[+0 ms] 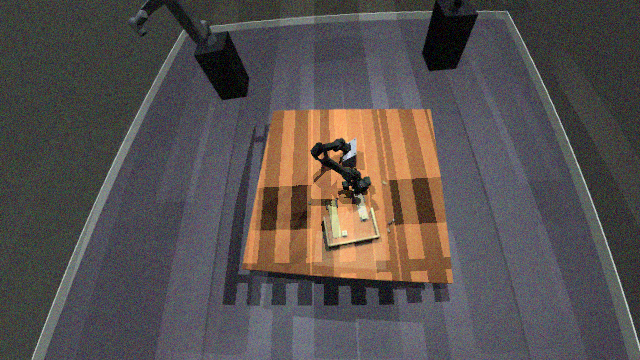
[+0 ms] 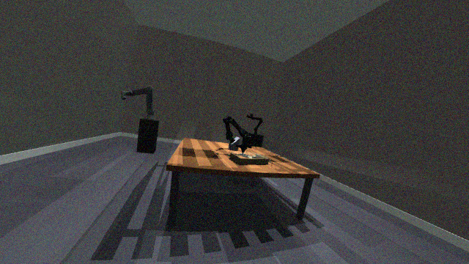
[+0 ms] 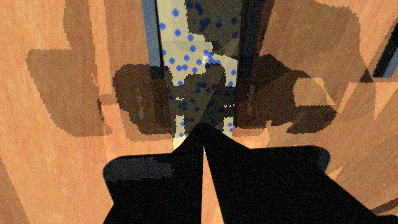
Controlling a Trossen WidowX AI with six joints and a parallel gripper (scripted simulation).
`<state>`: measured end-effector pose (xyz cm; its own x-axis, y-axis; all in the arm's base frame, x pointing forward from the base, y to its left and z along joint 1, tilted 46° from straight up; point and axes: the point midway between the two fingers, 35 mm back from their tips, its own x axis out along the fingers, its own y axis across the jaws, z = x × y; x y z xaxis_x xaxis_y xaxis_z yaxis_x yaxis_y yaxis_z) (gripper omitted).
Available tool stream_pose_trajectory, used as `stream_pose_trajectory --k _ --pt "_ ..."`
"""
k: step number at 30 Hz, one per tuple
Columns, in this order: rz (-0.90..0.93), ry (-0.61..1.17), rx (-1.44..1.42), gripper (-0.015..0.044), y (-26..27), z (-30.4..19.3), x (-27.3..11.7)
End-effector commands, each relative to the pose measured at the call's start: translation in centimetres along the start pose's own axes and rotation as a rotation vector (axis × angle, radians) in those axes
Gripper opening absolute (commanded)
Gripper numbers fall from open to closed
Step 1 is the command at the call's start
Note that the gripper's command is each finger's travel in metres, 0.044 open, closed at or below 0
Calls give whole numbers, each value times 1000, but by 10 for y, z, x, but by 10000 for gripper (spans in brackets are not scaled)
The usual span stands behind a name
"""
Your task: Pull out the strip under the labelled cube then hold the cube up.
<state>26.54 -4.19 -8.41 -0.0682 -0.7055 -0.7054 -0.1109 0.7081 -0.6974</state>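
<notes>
My gripper (image 1: 356,199) (image 2: 243,151) (image 3: 202,127) is shut with nothing between its fingertips. It points down over the near-arm end of a pale strip with blue dots (image 3: 179,60); in the wrist view the strip runs up from the fingertips between two dark rails and lies partly in shadow. In the top view a pale strip (image 1: 362,211) extends from beneath the gripper into the shallow tray (image 1: 354,242) (image 2: 249,161). A yellowish strip (image 1: 335,220) lies at the tray's left. A small white cube (image 1: 344,233) is beside its far end. No label is readable, so the labelled cube cannot be told.
The tray has a raised pale rim and stands on the wooden table (image 1: 290,250) (image 2: 205,165). Small bits (image 1: 391,224) lie right of the tray. A blue-edged rail (image 3: 151,40) flanks the dotted strip. The arm's base (image 1: 350,157) stands behind the tray. Strong shadows cross the table.
</notes>
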Motion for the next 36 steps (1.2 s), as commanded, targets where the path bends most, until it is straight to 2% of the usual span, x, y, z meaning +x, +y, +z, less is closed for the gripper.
stream_pose_trajectory --k 1,36 --pt "2 26 -7 0 0 -15 5" --pt "3 28 -9 0 2 -65 4"
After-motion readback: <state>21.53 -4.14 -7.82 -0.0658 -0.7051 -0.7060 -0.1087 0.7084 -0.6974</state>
